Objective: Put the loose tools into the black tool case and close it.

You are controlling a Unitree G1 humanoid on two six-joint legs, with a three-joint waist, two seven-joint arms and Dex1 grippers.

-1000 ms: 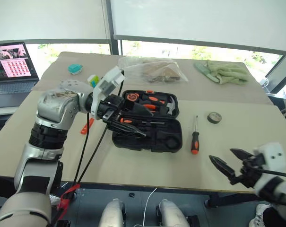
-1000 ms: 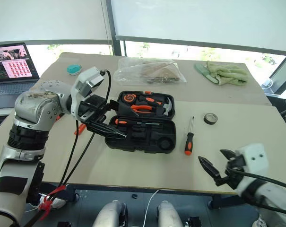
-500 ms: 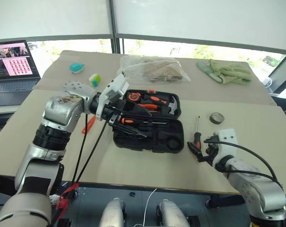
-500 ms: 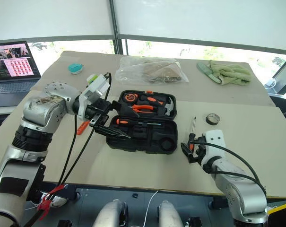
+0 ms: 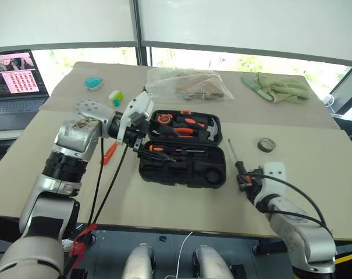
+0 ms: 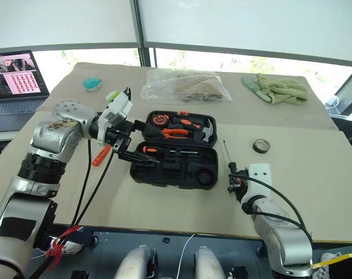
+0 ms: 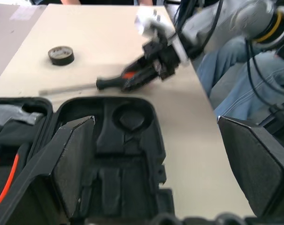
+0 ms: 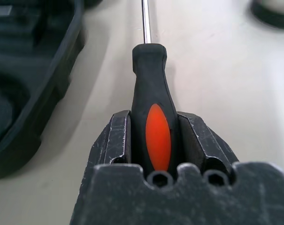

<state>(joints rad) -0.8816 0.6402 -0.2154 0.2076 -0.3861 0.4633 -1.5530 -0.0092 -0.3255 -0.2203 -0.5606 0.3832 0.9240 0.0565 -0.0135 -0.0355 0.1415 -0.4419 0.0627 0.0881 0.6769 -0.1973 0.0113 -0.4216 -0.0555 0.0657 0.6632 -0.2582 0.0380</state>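
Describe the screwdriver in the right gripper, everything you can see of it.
The screwdriver has a black handle with an orange oval inset and a thin bare steel shaft. It is held low over the tan table beside the open case, shaft pointing away from the robot. The right gripper grips its handle, one finger on each side.

I see a beige counter (image 5: pixel 164 215) under bright daylight. White roller blinds (image 5: pixel 245 26) cover windows at twelve o'clock; a lit laptop (image 5: pixel 13 78) sits at ten o'clock.
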